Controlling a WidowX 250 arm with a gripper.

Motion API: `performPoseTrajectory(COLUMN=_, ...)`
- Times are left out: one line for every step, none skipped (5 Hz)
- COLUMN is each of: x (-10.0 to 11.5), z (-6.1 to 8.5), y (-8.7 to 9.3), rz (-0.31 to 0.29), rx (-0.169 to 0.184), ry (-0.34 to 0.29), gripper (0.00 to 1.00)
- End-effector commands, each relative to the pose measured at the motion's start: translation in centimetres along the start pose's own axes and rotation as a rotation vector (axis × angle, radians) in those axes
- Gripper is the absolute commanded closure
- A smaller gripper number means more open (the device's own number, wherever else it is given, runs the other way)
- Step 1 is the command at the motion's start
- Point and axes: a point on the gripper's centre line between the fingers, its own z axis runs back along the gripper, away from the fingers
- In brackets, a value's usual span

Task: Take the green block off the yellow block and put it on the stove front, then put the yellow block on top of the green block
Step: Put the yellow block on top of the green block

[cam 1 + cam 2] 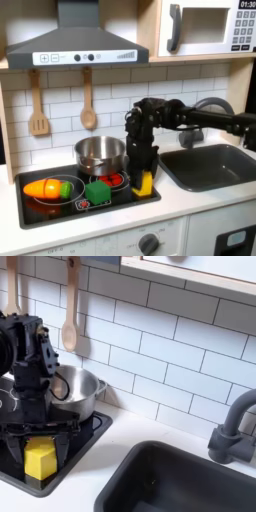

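Gripper (143, 178) down over the yellow block (144, 184) at the stove front (60, 212), second half of the task in hand.

In both exterior views the fingers stand on either side of the yellow block, which sits on the black cooktop at its right near corner. Whether the pads are pressing it I cannot tell; the jaws look about a block's width apart. The green block (97, 190) already lies apart on the stove front, to the first exterior view's left of the yellow one, beside an orange toy vegetable (48, 188). Next, I judge: close firmly, lift clear, carry left, set squarely on green. Both blocks look like smooth, plain-faced plastic cubes; a shiny steel pot (78, 393) stands behind.
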Motion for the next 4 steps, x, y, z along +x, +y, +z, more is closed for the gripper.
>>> performPoseTrajectory(x=-0.3, z=0.0, y=0.0, rz=0.0, rx=0.004, ry=-0.005, gripper=1.0)
performPoseTrajectory(x=-0.4, z=0.3, y=0.1, rz=-0.002, rx=-0.004, ry=-0.009, gripper=1.0)
performPoseTrajectory(x=-0.5, z=1.0, y=-0.3, rz=-0.032, rx=-0.039, ry=0.012, gripper=1.0)
performPoseTrajectory(x=-1.1, z=1.2, y=-0.5, rz=-0.052, rx=-0.069, ry=0.043, gripper=1.0)
